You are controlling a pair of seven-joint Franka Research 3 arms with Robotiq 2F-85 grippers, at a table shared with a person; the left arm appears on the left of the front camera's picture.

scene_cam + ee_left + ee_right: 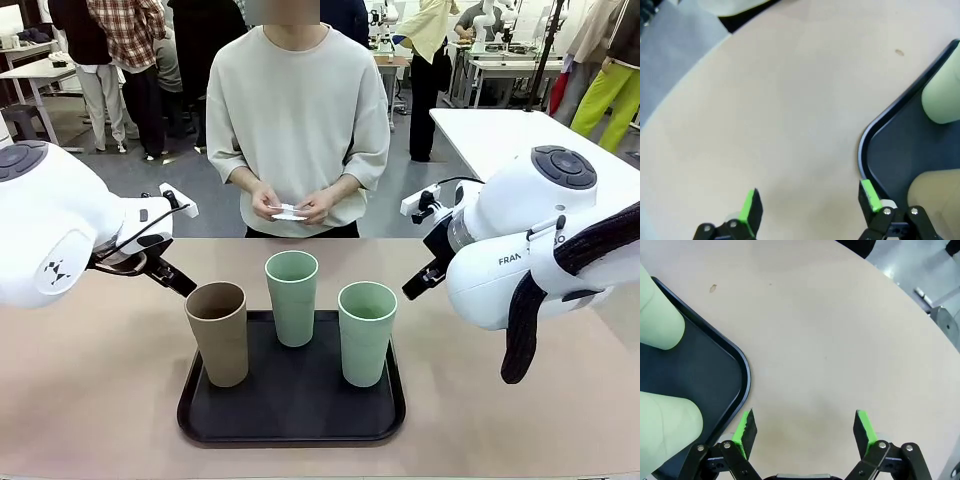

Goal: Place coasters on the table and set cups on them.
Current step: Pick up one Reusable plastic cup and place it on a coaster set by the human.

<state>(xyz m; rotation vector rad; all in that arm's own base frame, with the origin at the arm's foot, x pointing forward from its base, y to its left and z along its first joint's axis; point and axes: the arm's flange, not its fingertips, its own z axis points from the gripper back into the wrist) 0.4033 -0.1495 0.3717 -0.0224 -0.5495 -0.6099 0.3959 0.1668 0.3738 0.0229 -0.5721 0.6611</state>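
On tray (300, 405): three cups (292, 297) | hands (268, 203): coasters (290, 212) | left pincer (808, 190), right pincer (803, 413): wide

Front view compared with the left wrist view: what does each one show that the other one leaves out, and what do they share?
The front view adds the person's hands holding white coasters, plus the right-hand green cup. The left wrist view adds a close look at the left claw, open, green pads apart above the table. Both share the black tray with the tan cup and another green cup standing on it.
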